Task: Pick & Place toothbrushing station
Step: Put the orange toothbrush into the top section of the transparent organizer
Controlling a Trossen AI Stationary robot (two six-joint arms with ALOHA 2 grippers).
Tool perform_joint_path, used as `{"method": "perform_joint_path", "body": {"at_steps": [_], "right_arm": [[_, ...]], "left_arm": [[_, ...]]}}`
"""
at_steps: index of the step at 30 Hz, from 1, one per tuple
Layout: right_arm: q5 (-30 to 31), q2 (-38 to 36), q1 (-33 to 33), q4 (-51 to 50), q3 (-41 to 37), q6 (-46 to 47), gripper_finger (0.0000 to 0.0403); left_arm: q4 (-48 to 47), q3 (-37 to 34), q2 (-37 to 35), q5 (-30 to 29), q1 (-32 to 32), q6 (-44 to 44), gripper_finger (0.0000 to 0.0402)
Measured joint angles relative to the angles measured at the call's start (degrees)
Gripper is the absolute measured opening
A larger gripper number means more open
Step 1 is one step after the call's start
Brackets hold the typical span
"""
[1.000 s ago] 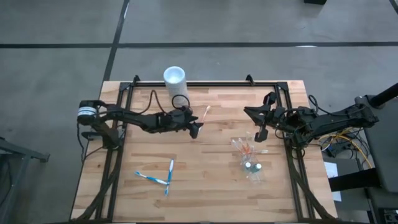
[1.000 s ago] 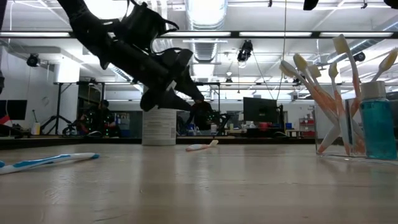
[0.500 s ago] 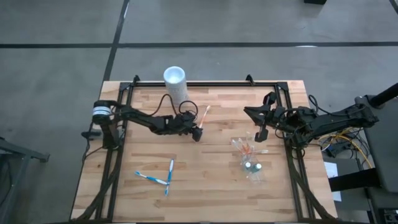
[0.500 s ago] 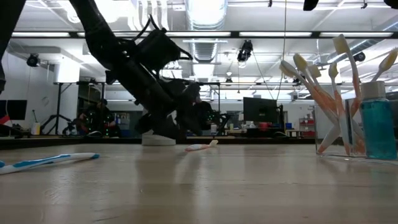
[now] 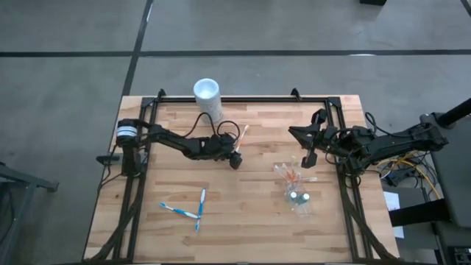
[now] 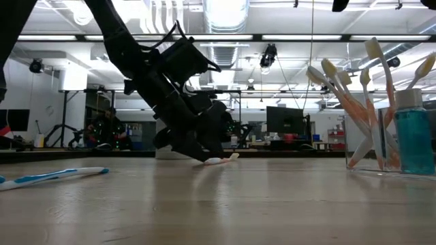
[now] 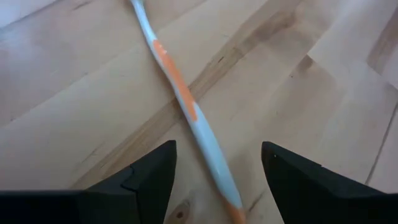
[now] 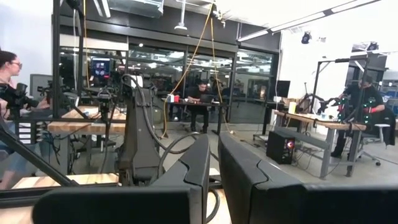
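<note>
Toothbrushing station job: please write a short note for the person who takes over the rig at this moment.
Left gripper: open, low over the table, its fingers on either side of the orange-and-white toothbrush lying near the white cup; not gripped yet.
Right gripper: shut, empty, waiting above the table's right side.
Clear cup: right side, already holding several orange-and-white toothbrushes.
Two blue-and-white toothbrushes: lying crossed on the front left of the table.
Done: some brushes are in the cup.
Left: grip this brush, carry it to the cup, then the two blue ones.

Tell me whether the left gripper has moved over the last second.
Yes. The left gripper has dropped toward the table and now straddles the orange-and-white toothbrush, open.
</note>
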Motion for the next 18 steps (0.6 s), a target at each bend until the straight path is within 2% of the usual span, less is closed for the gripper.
{"method": "perform_joint_path", "body": {"at_steps": [12,18], "right_arm": [[-0.01,0.00,0.02,-0.41,0.00,-0.04,0.0028],[-0.01,0.00,0.02,-0.41,0.00,-0.04,0.0028]], "left_arm": [[-0.23,0.39,-0.09,0.76,0.00,0.20,0.0243],[-0.36,1.20,-0.09,1.16,0.00,-4.16,0.0243]]}}
